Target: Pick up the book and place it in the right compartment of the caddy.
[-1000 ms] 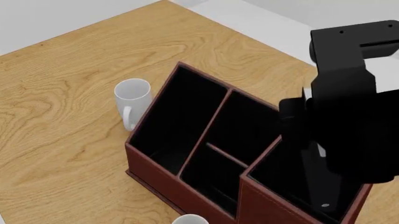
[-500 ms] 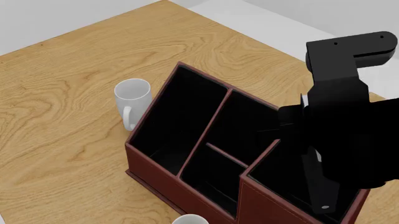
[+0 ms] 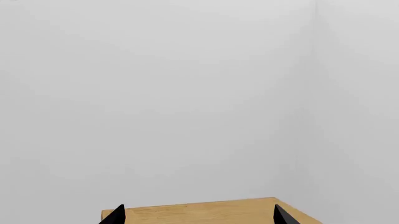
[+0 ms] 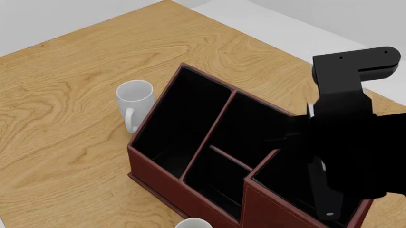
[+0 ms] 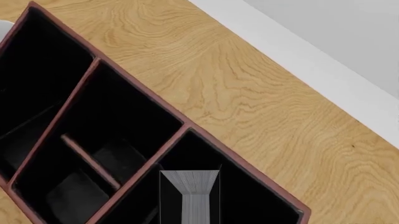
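1 book (image 5: 189, 196) held upright over the right compartment (image 5: 249, 198); right gripper lowering it in

We see a reddish-brown caddy (image 4: 190, 192) lined black, a white mug (image 4: 134, 97), a tan wood-grain table (image 4: 76, 95), and the book's (image 5: 190, 196) pale grey page edges.

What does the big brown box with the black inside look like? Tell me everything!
The caddy is a big rectangular box that looks like dark reddish-brown leather, lined in black. It sits flat on the wooden table, turned at an angle. It has three sections: a long narrow one, a middle one split by a short divider, and a roughly square one with the tallest walls. The right wrist view shows white page edges of the book held above that tall section. A white mug stands close beside the short side.
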`<state>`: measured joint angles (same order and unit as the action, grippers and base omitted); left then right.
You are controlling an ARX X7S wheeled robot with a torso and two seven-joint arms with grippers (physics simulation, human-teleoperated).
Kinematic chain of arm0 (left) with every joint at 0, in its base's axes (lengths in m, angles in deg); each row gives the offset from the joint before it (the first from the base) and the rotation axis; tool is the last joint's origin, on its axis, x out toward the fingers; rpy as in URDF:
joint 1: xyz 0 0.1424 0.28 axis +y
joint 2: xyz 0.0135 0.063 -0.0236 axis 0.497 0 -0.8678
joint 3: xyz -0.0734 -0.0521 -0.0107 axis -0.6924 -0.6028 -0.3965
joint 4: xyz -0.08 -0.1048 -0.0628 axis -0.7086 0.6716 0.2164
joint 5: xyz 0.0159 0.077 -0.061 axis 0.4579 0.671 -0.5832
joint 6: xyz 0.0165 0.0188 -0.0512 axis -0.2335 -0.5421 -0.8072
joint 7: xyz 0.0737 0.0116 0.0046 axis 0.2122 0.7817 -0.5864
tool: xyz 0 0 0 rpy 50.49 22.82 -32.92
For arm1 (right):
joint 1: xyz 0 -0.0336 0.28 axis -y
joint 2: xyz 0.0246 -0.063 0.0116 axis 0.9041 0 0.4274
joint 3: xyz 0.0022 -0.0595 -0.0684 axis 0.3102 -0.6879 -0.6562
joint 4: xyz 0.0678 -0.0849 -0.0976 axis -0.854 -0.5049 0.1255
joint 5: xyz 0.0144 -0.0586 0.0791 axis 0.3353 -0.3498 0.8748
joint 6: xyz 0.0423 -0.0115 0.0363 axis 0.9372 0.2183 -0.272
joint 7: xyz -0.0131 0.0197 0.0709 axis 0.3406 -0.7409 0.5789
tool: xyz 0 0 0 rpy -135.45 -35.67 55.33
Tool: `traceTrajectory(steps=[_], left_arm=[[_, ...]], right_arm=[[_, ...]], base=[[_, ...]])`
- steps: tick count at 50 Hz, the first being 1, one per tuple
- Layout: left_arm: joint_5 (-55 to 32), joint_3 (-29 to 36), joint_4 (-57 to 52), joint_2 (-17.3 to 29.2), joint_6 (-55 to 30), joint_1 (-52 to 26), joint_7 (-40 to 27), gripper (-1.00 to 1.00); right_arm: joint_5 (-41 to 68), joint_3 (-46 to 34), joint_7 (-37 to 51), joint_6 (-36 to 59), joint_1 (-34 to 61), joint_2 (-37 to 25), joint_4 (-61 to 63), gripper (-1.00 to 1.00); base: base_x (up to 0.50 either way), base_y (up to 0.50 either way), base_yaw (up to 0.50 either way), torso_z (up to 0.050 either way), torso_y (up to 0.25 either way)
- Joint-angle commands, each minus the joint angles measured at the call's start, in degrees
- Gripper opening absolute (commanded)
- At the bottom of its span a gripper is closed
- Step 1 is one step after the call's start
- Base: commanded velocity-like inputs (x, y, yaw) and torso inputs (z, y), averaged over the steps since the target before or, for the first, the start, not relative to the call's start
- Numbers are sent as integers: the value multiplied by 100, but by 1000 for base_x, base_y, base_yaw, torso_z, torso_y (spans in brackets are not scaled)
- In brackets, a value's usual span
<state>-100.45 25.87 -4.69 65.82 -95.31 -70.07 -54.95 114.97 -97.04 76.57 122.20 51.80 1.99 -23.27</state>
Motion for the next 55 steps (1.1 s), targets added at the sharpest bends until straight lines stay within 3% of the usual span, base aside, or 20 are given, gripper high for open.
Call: traceTrajectory(steps=[1,28,55], left_arm=[[15,19,-5,12,0,2,-14,100],[185,189,108,-1,44,-29,-20,100],[246,293,196,4,66,-80,-6,100]], right_arm=[[-602,-32,-331,-88,-43,2,-97,-100],[-1289,-307,-1083,-639,-472,155,-585,-100],[-1429,-394,-1283,-795,-660,223,-847,-100]], base=[[0,0,0,0,0],[0,0,0,0,1],[0,0,0,0,2]])
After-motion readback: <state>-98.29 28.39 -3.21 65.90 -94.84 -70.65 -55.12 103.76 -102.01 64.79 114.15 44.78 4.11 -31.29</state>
